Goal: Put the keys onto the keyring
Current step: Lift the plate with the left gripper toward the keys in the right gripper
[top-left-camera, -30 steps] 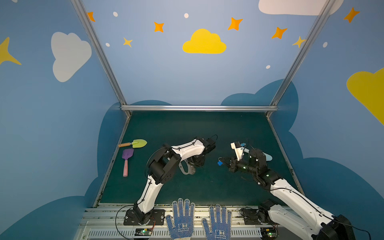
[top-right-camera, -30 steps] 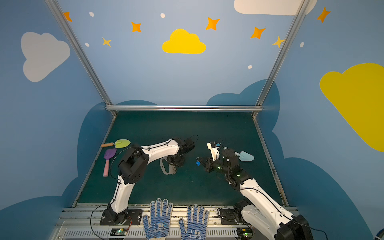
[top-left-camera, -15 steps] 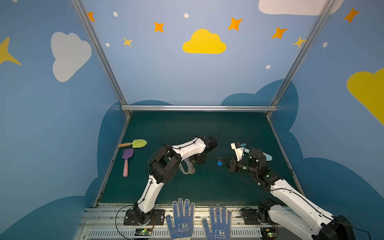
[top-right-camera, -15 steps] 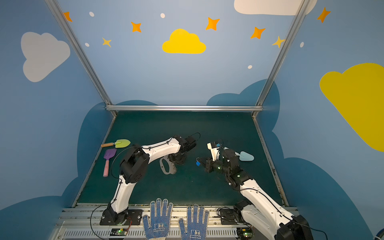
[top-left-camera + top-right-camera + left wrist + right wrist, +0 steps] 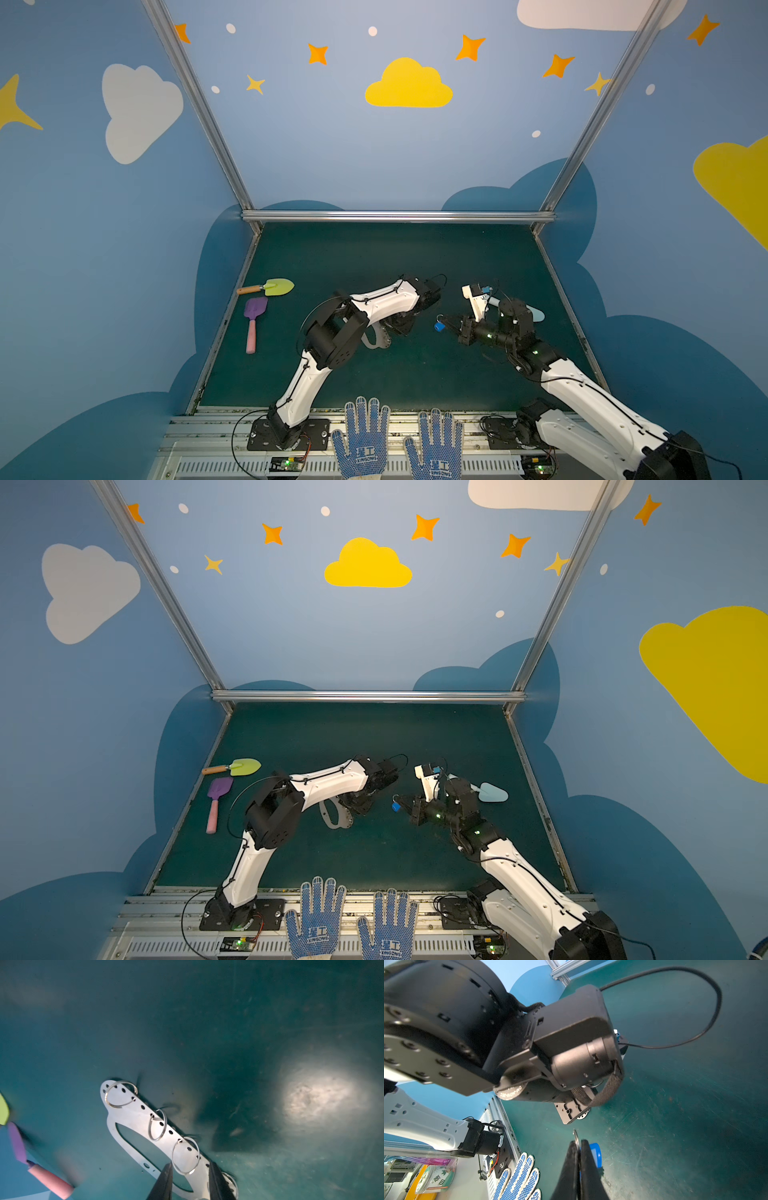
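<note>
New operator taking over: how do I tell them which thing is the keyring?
On the dark green table, look under the left arm's wrist near the middle. The keyring lies under the left gripper: a flat grey plate with an oval cutout and wire rings, unlike the coloured toy spades.

Between my left tool and my right tool there is only a narrow strip of bare green surface. The keys stick out of my right tool into that strip. The keyring juts out from under my left tool on the side away from it. In the right wrist view, my left arm blocks most of the way ahead. The far half of the surface lies open up to the back rail. A green trowel and a purple spade lie near the left wall. A pale blue spade lies behind my right arm. Two gloves lie in front of the surface, between the arm mounts.
</note>
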Available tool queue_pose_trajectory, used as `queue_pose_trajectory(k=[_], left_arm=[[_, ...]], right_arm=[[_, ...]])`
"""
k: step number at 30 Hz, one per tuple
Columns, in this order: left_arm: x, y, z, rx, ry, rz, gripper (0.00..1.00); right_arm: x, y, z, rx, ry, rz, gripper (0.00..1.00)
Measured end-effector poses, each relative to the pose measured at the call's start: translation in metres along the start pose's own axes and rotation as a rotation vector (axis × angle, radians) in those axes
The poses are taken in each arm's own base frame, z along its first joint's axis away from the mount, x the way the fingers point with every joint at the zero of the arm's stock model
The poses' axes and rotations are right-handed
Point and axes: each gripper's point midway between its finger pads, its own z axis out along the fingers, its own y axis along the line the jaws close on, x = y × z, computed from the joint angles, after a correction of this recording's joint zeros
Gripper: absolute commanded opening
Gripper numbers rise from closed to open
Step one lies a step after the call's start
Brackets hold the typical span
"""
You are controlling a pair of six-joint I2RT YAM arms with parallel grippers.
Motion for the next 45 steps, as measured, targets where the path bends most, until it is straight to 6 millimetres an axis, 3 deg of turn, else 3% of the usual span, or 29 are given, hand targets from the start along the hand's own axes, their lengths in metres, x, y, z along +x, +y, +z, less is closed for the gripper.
queue_pose_trajectory(k=[11, 17, 28, 38, 41, 45], left_arm=[[0.005, 0.002, 0.011, -0.071, 0.029, 0.094, 0.23], [0.003, 0.008, 0.010, -0.101, 0.022, 0.103, 0.04], [-0.011, 0.005, -0.002, -0.051, -0.046, 0.070, 0.04], [-0.025, 0.004, -0.065, 0.220, -0.393, -0.066, 0.04], [-0.024, -0.001, -0.065, 0.281, -0.450, -0.091, 0.04], [-0.029, -0.011, -0.051, 0.327, -0.484, -0.122, 0.04]], right_arm=[[-0.002, 0.003, -0.002, -0.007, -0.010, 0.001, 0.00], [-0.004, 0.004, -0.002, -0.015, -0.015, 0.001, 0.00], [-0.005, 0.006, -0.002, -0.021, -0.021, 0.000, 0.00], [-0.011, 0.008, -0.009, -0.012, -0.056, -0.015, 0.00], [-0.012, 0.007, -0.010, -0.008, -0.065, -0.016, 0.00], [-0.013, 0.007, -0.010, -0.005, -0.066, -0.014, 0.00]])
